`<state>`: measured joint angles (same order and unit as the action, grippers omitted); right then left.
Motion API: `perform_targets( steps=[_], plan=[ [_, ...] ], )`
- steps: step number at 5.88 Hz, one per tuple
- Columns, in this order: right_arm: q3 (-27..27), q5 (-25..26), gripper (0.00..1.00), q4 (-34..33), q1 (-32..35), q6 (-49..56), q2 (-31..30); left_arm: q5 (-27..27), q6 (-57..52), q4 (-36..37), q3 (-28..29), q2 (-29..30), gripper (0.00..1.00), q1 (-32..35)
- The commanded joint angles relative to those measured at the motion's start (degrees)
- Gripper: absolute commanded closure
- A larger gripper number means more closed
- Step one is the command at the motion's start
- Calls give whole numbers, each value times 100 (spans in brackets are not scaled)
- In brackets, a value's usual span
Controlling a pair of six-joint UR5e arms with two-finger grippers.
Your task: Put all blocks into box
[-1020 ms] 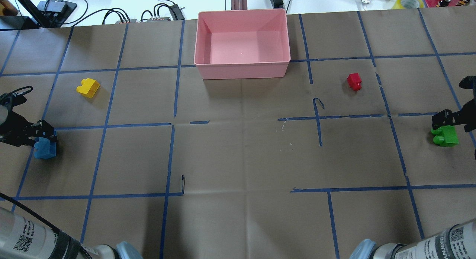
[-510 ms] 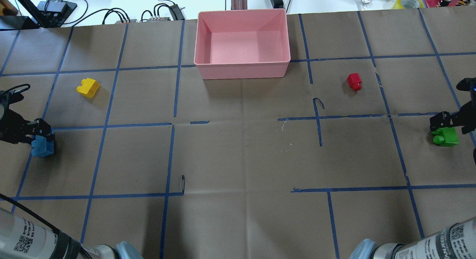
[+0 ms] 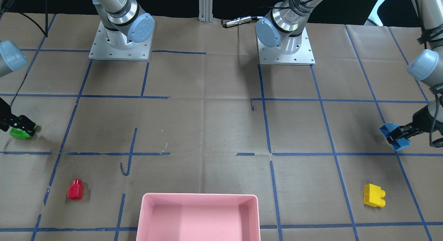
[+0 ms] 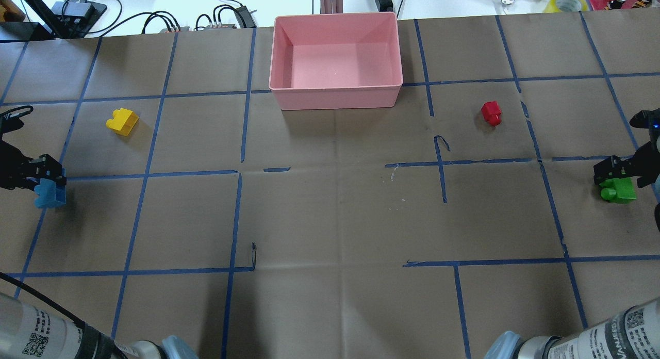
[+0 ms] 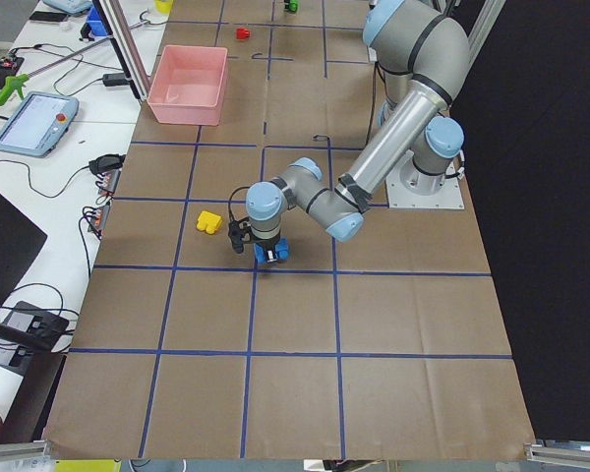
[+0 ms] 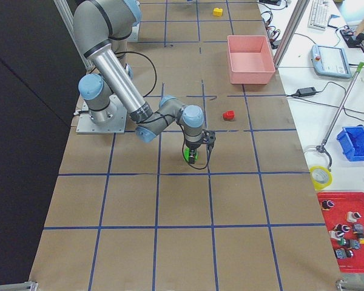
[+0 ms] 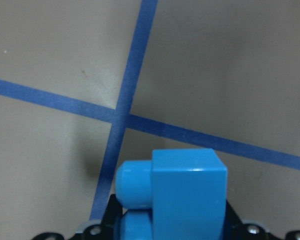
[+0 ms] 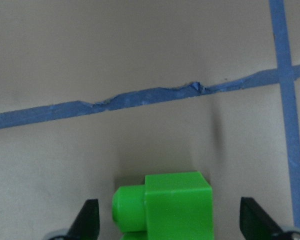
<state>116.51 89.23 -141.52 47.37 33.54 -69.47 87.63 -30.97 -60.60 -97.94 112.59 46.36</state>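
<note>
The blue brick (image 7: 187, 195) sits clamped between the fingers of the left gripper (image 3: 397, 135), near the table's left end, over a crossing of tape lines. The green brick (image 4: 619, 190) lies on the paper near the right end. The right gripper (image 8: 172, 216) straddles it with its jaws spread wide and a gap on either side. The yellow brick (image 4: 122, 121) and red brick (image 4: 491, 113) lie loose, each between an arm and the box (image 4: 335, 97), well apart from both. The box stands at the middle of the far edge, opposite the robot, its rim clear of all four bricks. A broad stretch of paper runs from each gripper to it. The table (image 4: 335, 219) is covered in creased brown paper marked with a blue tape grid, torn in places. The bricks are glossy studded plastic. The box is smooth pink plastic with rounded corners.
</note>
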Motion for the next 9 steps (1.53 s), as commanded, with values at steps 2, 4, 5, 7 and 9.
perform_targets(
  steps=[2,4,5,7,9],
  plan=[
    [29,15,28,28,0,-14,-5,-1,21,-2080,1675,-377,78,669],
    [39,15,57,45,0,-14,-14,17,466,-2639,2558,-360,78,1678],
    [-40,33,69,132,0,-5,-58,8,1122,-2580,2691,-264,78,2162],
    [-547,59,91,973,26,-5,-111,131,1880,-2474,2928,-124,78,3557],
    [-988,86,91,1205,53,65,-189,79,2846,-2474,3716,637,78,4649]
  ],
)
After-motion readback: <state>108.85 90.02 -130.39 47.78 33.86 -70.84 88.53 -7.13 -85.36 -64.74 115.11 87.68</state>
